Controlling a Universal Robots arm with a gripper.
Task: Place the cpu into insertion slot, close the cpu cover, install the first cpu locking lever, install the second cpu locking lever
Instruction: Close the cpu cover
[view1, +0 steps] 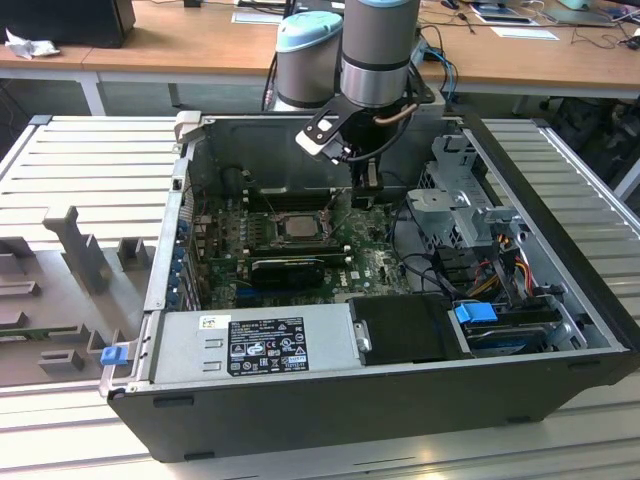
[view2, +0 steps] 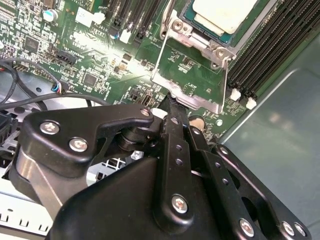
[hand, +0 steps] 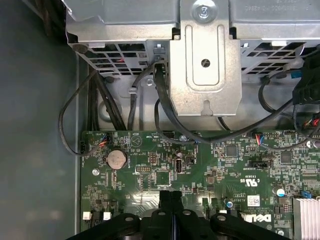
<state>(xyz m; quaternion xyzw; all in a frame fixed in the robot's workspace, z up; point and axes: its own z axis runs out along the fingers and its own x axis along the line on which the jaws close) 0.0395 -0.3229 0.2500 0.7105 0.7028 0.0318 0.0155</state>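
Cpu (view2: 225, 15) sits pale face up in the slot (view2: 200, 32), mid-board inside the case (view1: 300, 400) on the table (view1: 90, 170). Cover (view2: 196, 103) is swung open, clear of the slot on the hand's side. Hand (view2: 170, 102) is clenched on nothing, tips at the cover's free edge; contact unclear.
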